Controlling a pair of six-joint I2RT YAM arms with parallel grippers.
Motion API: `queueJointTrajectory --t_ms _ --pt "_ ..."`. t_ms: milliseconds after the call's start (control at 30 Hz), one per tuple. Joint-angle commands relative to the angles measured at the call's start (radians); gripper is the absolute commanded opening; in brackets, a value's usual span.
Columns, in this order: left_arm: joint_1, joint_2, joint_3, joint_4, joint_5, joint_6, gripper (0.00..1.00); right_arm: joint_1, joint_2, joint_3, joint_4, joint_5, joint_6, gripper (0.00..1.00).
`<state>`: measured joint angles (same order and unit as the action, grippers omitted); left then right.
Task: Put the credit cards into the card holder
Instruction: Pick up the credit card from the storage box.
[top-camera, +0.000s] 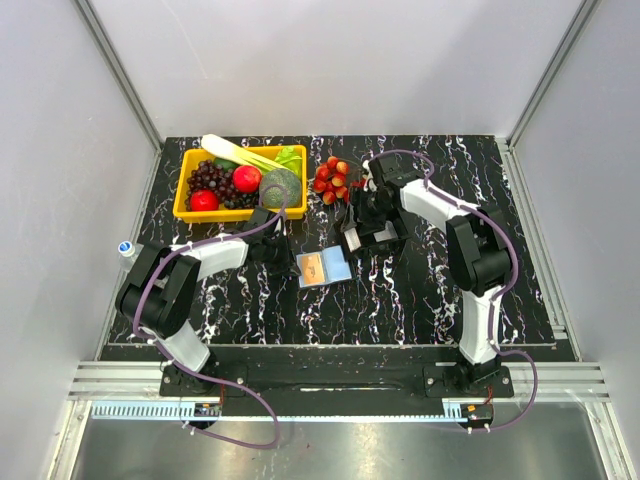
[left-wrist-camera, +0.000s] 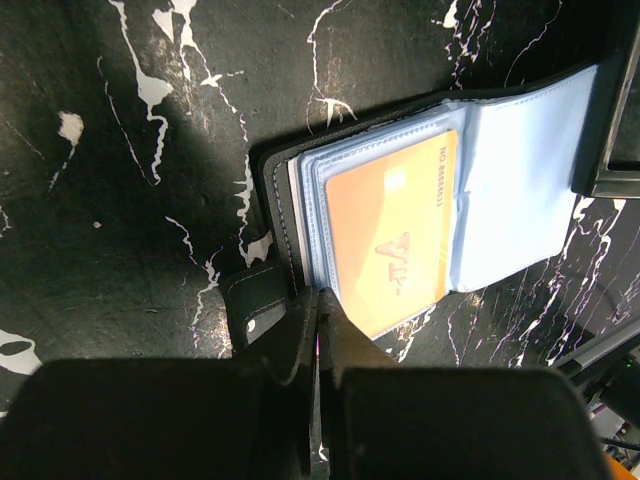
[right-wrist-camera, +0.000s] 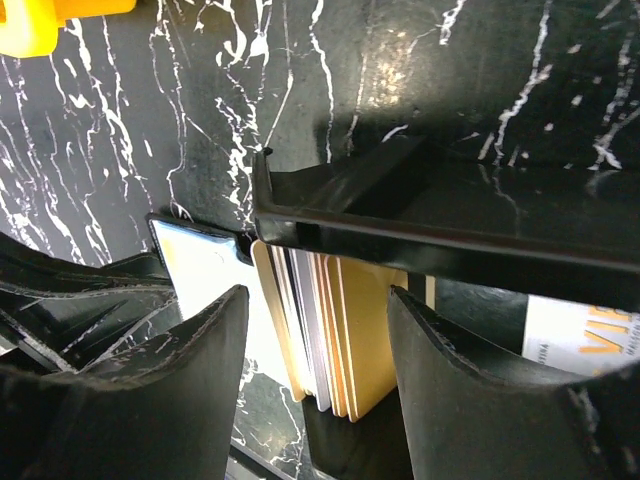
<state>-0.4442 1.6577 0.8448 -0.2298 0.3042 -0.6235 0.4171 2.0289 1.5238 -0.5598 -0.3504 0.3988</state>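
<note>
Both arms same build: left arm (top-camera: 170, 290) and right arm (top-camera: 482, 262) have black joint housings and white link shells. A purple cable (top-camera: 250, 425) loops off each, from the base at the near edge of the black white-veined bench (top-camera: 400, 305) up toward the wrist. Left pincer (left-wrist-camera: 318, 318): slim matte-black fingers. Right pincer (right-wrist-camera: 318, 312): broad black wedge fingers, fine layer ridges.

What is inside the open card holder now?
One orange card sits in a clear sleeve of the card holder. Whether more cards lie beneath it is hidden.
</note>
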Motion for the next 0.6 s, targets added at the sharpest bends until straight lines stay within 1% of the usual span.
queueJointTrajectory --t_ms 0,567 --pt "-0.002 0.019 0.022 0.024 0.03 0.015 0.0 0.005 0.008 0.009 0.051 -0.104 0.021 0.62" --pt "-0.002 0.022 0.031 0.024 0.035 0.013 0.0 0.005 -0.042 0.016 0.057 -0.144 0.028 0.53"
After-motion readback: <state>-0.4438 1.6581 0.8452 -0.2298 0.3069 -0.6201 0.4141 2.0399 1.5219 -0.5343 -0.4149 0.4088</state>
